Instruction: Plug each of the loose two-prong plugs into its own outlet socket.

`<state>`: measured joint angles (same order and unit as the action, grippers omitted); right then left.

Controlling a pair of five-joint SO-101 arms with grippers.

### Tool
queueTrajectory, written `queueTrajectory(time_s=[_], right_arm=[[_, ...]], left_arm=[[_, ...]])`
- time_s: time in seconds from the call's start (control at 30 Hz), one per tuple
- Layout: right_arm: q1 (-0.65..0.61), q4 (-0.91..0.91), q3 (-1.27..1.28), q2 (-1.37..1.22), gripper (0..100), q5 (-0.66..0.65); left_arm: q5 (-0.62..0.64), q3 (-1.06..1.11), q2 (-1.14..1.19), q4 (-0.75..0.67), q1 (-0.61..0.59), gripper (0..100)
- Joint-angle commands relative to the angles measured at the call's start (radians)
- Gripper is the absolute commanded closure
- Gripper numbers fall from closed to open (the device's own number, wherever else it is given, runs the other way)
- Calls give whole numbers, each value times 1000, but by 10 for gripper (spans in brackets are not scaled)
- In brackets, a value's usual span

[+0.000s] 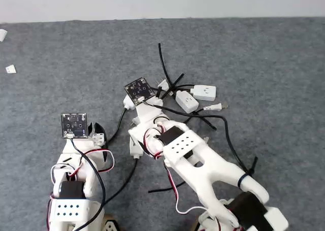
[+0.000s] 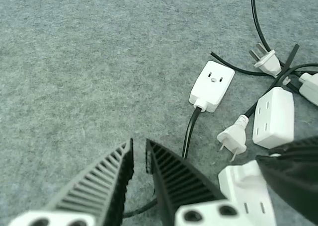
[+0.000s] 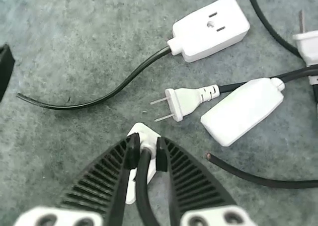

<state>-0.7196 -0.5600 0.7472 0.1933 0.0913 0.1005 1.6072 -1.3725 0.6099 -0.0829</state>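
Note:
My right gripper (image 3: 145, 145) is shut on a white outlet socket (image 3: 140, 159) where its black cord enters it. Just past it lies a loose two-prong plug (image 3: 184, 101) beside a second socket (image 3: 243, 109), with a third socket (image 3: 211, 27) farther off. My left gripper (image 2: 139, 149) is shut with nothing in it, low over a black cord on the carpet. Ahead of it lie a socket (image 2: 212, 84), a plug (image 2: 233, 139), another socket (image 2: 273, 116) and a farther plug (image 2: 266, 62). In the high view two sockets (image 1: 203, 92) (image 1: 186, 101) and a plug (image 1: 216, 107) lie right of the right arm (image 1: 190, 144).
Black cords (image 1: 167, 68) cross and loop around the sockets and trail under the right arm. Two small white scraps (image 1: 10, 68) lie at the far left. Grey carpet (image 1: 264, 58) stretches open to the right and left back.

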Motion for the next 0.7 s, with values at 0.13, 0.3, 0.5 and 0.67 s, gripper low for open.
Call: queueTrajectory(time_s=[0.13,0.3,0.5,0.67], right_arm=[[-107,-91,-20,-13,990,-95],[-119,-84,-20,-13,947,-91],[-128,-94,-20,-15,748,-3],[-147,-117,-25,-13,733,-12]], left_arm=[[-32,-15,-12,-37,-11,960],[-40,-15,-12,-37,-11,960],[-35,-15,-12,-64,-35,959],[-34,-30,-12,-64,-52,960]])
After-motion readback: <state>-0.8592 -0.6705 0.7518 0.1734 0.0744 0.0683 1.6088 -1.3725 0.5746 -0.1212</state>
